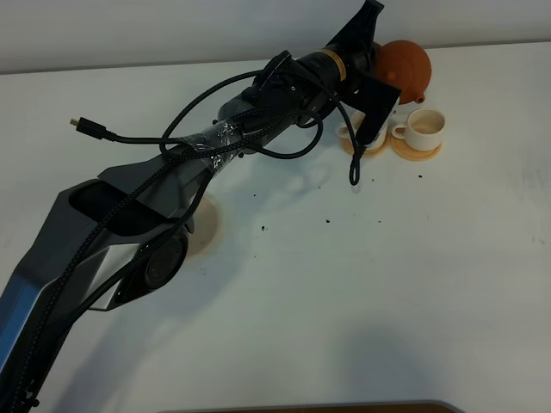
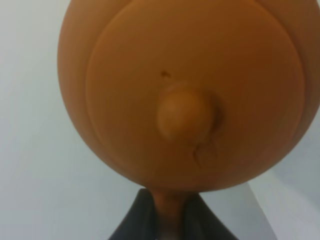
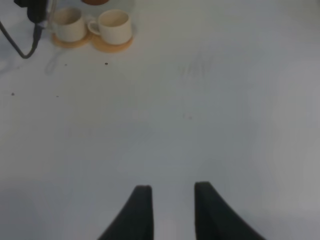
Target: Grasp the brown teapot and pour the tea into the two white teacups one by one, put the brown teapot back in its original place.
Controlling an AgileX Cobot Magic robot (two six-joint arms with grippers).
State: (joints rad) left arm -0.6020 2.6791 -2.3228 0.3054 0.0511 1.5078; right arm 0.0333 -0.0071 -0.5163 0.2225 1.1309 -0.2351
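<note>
The left gripper (image 2: 169, 214) is clamped on the handle of the round reddish-brown clay teapot (image 1: 406, 67), just beyond the two small white teacups (image 1: 425, 126). The right gripper (image 3: 172, 197) hangs over the white table (image 3: 210, 125), its fingers apart.

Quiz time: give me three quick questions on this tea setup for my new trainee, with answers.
1. True or false: the teapot stands on the big coaster.
2. Which pincer holds the teapot? A the left pincer; B the right; C neither.
3. How many cups stand on small coasters?
Key: 1 false; 2 A; 3 two.
</note>
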